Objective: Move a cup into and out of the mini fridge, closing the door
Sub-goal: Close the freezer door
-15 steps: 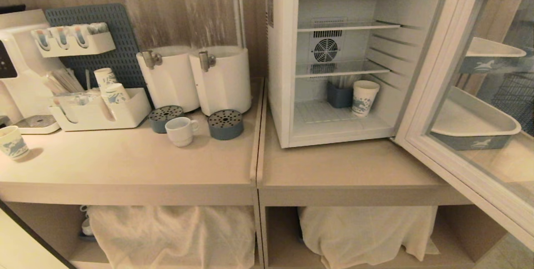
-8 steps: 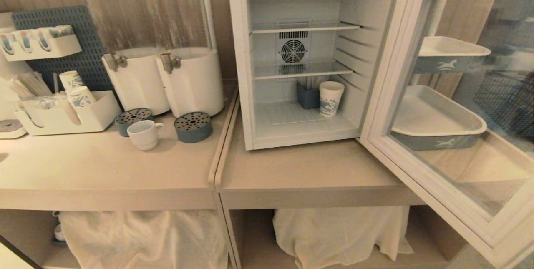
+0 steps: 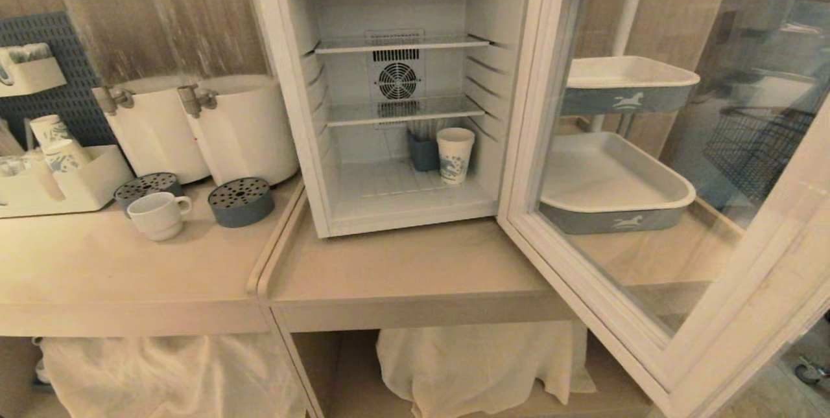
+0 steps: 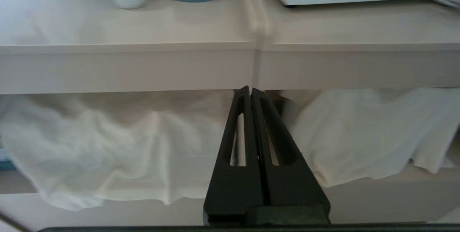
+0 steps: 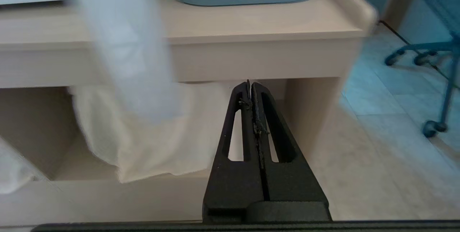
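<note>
Two beige counters [image 3: 402, 275] are standing side by side, both above the level of the left gripper [image 4: 251, 90]. The cup [image 3: 155, 214] and two white dispensers [image 3: 201, 126] are sitting up and left of it; the mini fridge [image 3: 389, 94] is resting up and right.

The cup [image 3: 155, 215] is plain white; the mini fridge [image 3: 389, 94] white too — inside, a paper cup [image 3: 454, 155] with blue print beside a blue holder [image 3: 423, 152].

White cup [image 3: 155, 214] beside door-open mini fridge [image 3: 389, 94]
</note>
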